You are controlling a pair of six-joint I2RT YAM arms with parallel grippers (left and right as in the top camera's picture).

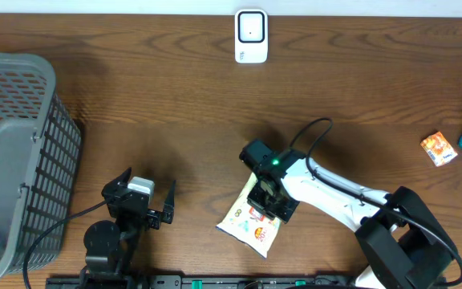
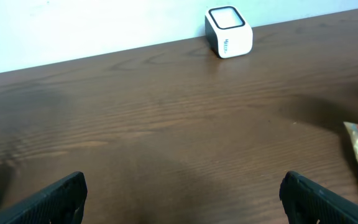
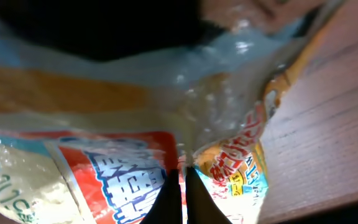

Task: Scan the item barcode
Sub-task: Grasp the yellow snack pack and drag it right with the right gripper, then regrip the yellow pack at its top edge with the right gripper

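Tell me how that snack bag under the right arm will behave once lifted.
The snack bag will probably sag limply: its film puckers where the right fingers pinch it. It looks light and puffy. Its glossy plastic might slip from so thin a pinch.

Left arm (image 1: 103, 241) folded low at near edge. Left gripper (image 1: 148, 181) faces forward, level, jaws spread wide, nothing between. Right arm (image 1: 335, 193) stretches in from right-near corner toward centre. Right gripper (image 1: 265, 197) angled down, jaws pinched tight on snack packet (image 1: 251, 229).
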